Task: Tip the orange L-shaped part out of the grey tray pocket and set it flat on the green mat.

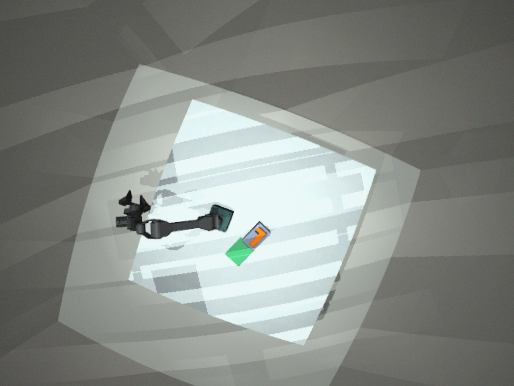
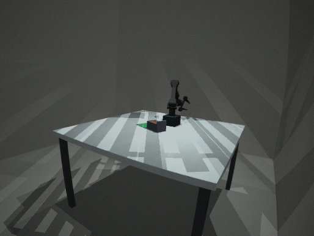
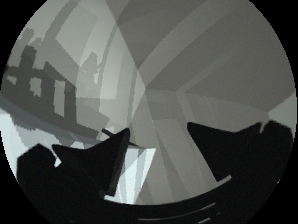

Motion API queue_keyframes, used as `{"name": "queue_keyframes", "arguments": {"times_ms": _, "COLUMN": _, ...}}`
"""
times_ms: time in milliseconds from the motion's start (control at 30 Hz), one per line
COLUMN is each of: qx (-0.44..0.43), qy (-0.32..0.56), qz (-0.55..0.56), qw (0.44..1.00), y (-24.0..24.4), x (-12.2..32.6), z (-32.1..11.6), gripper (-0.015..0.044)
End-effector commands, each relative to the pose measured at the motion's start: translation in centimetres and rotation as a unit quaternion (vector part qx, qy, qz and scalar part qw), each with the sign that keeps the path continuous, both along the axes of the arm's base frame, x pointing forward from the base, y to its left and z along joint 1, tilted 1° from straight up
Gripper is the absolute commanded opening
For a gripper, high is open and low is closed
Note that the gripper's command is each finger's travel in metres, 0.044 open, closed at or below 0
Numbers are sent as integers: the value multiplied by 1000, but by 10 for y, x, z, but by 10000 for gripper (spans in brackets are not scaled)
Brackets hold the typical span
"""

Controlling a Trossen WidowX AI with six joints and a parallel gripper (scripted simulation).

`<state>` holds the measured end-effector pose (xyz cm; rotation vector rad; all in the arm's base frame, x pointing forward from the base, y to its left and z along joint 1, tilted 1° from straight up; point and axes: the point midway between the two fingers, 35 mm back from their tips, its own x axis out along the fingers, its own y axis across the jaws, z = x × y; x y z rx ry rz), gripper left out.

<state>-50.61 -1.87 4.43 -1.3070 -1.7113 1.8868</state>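
The striped table [image 2: 171, 153] carries the grey tray [image 2: 156, 126], green mat [image 2: 142, 125] touching it — and the arm's base [image 2: 171, 120].

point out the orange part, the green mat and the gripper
orange L-shaped part [image 1: 257, 236]: top view, on its long bar, in the tray pocket
green mat [image 1: 238, 252]: top view, on its middle
gripper [image 1: 134, 199]: top view, midway between its open fingers, far from the tray

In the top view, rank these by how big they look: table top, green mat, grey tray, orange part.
Largest to smallest:
1. Table top, by far.
2. Green mat and grey tray: they look about alike, so I won't rank them.
3. Orange part, sitting within the tray's outline.
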Motion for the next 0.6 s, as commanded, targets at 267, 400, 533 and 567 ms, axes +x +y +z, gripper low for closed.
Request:
{"name": "queue_keyframes", "arguments": {"times_ms": 267, "qx": -36, "qy": 3, "qz": 81, "qw": 996, "y": -91, "x": 30, "z": 7, "gripper": 180}}
{"name": "queue_keyframes", "arguments": {"times_ms": 400, "qx": -62, "qy": 7, "qz": 120, "qw": 991, "y": -132, "x": 47, "z": 7, "gripper": 180}}
{"name": "queue_keyframes", "arguments": {"times_ms": 533, "qx": -67, "qy": -17, "qz": 185, "qw": 980, "y": -180, "x": 73, "z": 8, "gripper": 180}}
{"name": "queue_keyframes", "arguments": {"times_ms": 567, "qx": -73, "qy": -19, "qz": 197, "qw": 977, "y": -191, "x": 79, "z": 9, "gripper": 180}}
